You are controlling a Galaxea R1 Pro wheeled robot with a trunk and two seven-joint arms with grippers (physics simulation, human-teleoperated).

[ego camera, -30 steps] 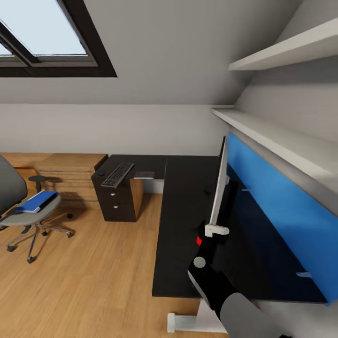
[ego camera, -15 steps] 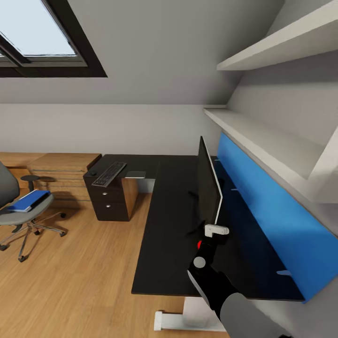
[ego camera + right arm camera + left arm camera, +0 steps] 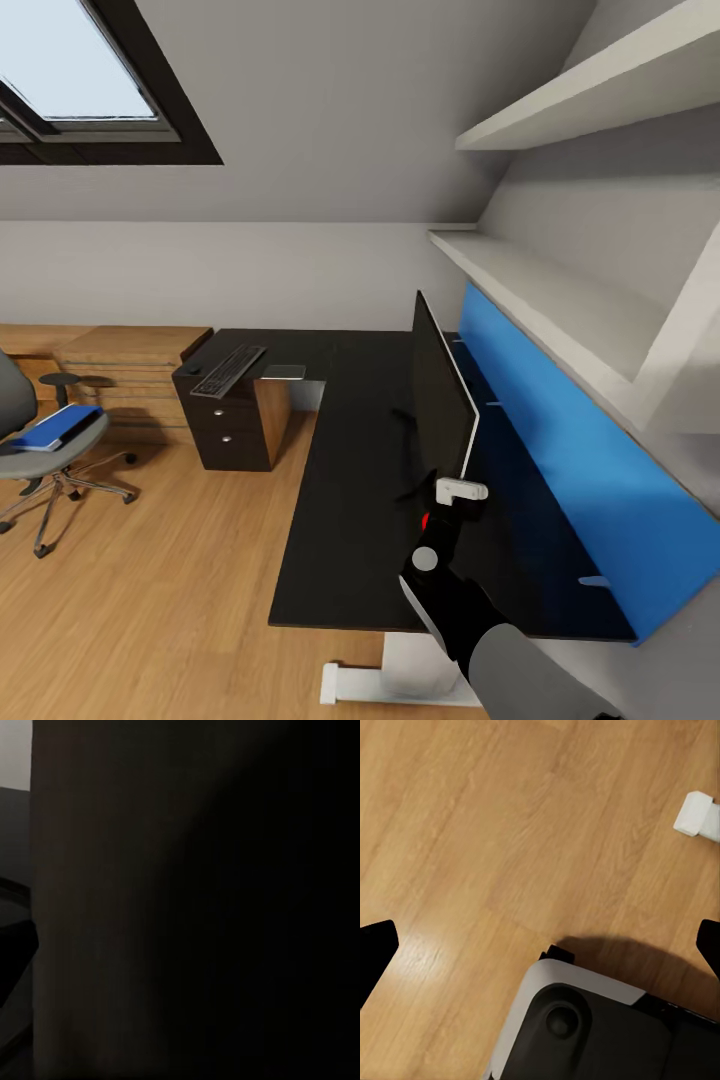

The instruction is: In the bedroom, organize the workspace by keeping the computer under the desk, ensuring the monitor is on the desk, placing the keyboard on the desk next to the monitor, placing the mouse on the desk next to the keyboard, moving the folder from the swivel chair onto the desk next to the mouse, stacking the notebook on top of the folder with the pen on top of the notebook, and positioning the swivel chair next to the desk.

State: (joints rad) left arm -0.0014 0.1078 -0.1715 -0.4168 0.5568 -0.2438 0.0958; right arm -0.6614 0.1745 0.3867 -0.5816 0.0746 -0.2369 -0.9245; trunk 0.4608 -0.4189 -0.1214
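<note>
Right gripper (image 3: 452, 497) is open against the monitor (image 3: 440, 405) at its near lower corner, next to the red light; the fingers (image 3: 462, 490) are spread wide and do not pinch the thin edge. Right wrist view is just dark panel surface up close, consistent with that position. Monitor stands upright on the long arm of the bench (image 3: 360, 470), edge-on to the head camera, black front facing the room, pale back toward the blue panel (image 3: 560, 460) under the wall shelves. My read: it is being squared up on the bench, so the monitor step looks nearly done. Keyboard (image 3: 228, 370) lies flat on the far short arm over the drawer unit, well apart from the monitor, so it has yet to be brought alongside. Folder (image 3: 52, 427) sits on the seat of the swivel chair (image 3: 45, 450), which is out on the wood floor away from the bench. Left gripper (image 3: 540, 945) hangs over bare floor, fingers spread wide, holding nothing.
</note>
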